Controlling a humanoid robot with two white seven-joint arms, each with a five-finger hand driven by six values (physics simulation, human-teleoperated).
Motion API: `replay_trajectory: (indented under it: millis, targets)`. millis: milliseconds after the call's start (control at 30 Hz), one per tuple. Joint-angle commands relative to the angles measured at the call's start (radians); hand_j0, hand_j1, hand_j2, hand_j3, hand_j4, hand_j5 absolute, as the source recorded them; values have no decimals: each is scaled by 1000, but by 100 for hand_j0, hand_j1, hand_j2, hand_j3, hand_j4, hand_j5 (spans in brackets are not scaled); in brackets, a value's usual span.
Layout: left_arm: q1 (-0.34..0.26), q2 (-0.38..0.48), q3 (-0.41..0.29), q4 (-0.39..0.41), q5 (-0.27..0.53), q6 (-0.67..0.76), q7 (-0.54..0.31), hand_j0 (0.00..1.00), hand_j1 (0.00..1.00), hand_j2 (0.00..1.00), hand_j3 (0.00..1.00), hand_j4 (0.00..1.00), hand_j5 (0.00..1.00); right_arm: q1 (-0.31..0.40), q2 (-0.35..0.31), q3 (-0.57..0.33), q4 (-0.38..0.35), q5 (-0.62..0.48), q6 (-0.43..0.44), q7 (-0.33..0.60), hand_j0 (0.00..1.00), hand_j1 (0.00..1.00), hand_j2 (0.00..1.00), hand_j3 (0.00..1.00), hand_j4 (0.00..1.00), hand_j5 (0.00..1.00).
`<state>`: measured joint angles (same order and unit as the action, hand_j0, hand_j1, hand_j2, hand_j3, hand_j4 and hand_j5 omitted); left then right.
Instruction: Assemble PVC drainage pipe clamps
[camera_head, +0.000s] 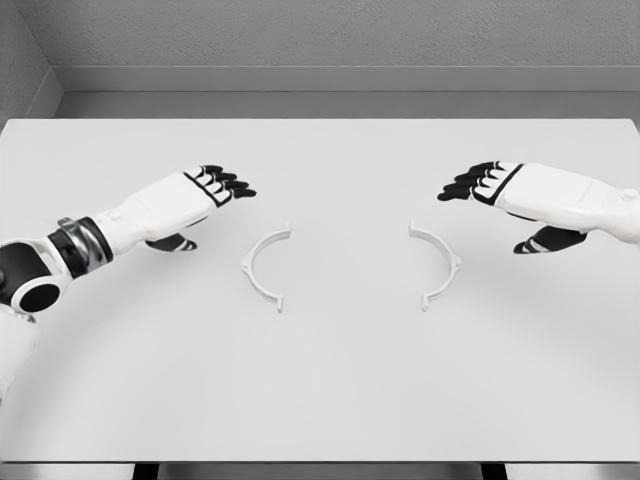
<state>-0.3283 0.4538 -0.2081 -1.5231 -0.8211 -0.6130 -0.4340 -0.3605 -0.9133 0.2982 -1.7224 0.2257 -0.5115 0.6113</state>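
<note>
Two white half-ring clamp pieces lie flat on the white table (320, 390), their open sides facing each other. The left clamp half (263, 267) curves like a "C"; the right clamp half (440, 267) mirrors it. A gap of bare table separates them. My left hand (215, 195) hovers up and left of the left half, fingers extended and spread, thumb hanging below, holding nothing. My right hand (485, 190) hovers up and right of the right half, likewise open with nothing in it.
The table's far edge stands a little way off a grey wall at the back. Its front edge runs along the bottom of the view. Nothing else lies on the surface.
</note>
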Motion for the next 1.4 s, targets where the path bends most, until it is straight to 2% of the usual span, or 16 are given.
replay_trajectory:
  millis: [0,167,367,600,700,800,833,967,1167,1267,1367]
  targets:
    - [0,-14,-23,-19,0,2,0,100,100,100,100,100,100,0,1,6,27,4,4,0,100,100,100,100,100,100]
    - [-3,-29,-57,-20,-36,2,0,100,100,100,100,100,100,-2,39,32,60,49,4,0,100,100,100,100,100,100]
    - [-2,-30,-93,-25,-33,2,1,100,100,100,100,100,100,-6,60,44,61,69,5,0,100,100,100,100,100,100]
    - [-6,-70,-103,-22,-49,2,1,100,100,100,100,100,100,-9,71,68,61,92,34,0,100,100,100,100,100,100]
    - [-11,-61,-91,-17,-47,2,1,100,100,100,100,100,100,-20,88,72,64,107,41,-8,100,100,100,100,100,100]
    - [-12,-58,-89,-14,-47,2,1,100,100,100,100,100,100,-58,97,110,122,110,41,-8,100,100,100,100,100,100]
    - [-12,-58,-89,-12,-47,2,0,100,100,100,100,100,100,-71,123,119,141,130,39,-8,100,100,100,100,100,100]
    - [-12,-60,-102,-11,-52,2,0,100,100,100,100,100,100,-74,131,130,178,150,39,-19,100,100,100,100,100,100]
    - [-11,-79,-108,-12,-70,2,0,100,100,100,100,100,100,-90,152,131,208,175,39,-28,100,100,100,100,100,100]
    - [-11,-81,-108,-12,-70,2,0,100,100,100,100,100,100,-121,174,179,242,175,39,-28,100,100,100,100,100,100]
    - [-11,-87,-106,-12,-76,2,0,100,100,100,100,100,100,-121,177,188,242,176,39,-28,100,100,100,100,100,100]
